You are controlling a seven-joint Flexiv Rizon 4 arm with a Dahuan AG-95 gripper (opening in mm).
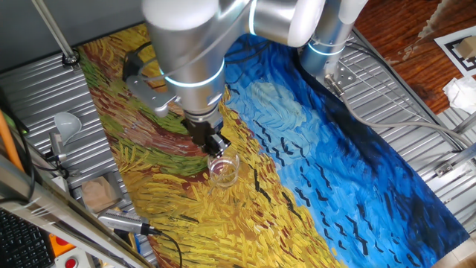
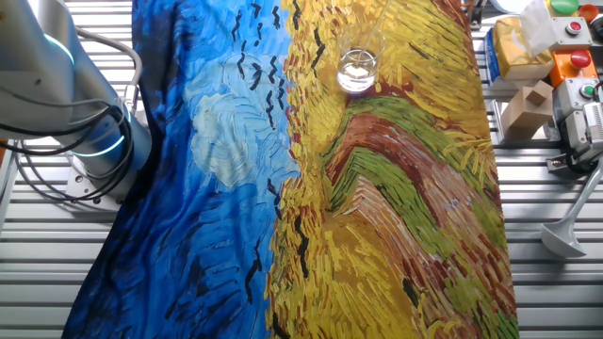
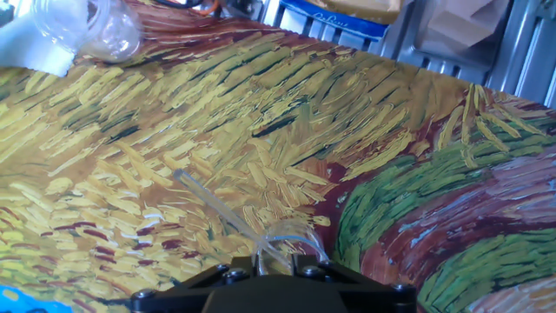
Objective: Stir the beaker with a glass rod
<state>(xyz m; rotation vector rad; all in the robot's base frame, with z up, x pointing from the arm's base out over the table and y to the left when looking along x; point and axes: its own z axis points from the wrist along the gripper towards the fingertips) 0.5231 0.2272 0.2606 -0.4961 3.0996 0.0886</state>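
In one fixed view we saw the gripper (image 1: pixel 216 144) hanging well above the painted cloth (image 1: pixel 312 149) on the worktop (image 1: pixel 44 97), right above the beaker (image 1: pixel 223 170); the beaker stood upright on the yellow part of the cloth, below and in front of the fingers. Rod not resolvable there. A white ladle (image 1: pixel 65 125) sat off the cloth at the left edge. In the other fixed view we saw the beaker (image 2: pixel 357 70) upright near the far end of the cloth, yellow side, gripper out of frame. In the hand view we saw the fingers narrow, pinching a thin glass rod (image 3: pixel 217 209) that ran out forward and left over the cloth, with the beaker (image 3: pixel 100 30) at bottom centre.
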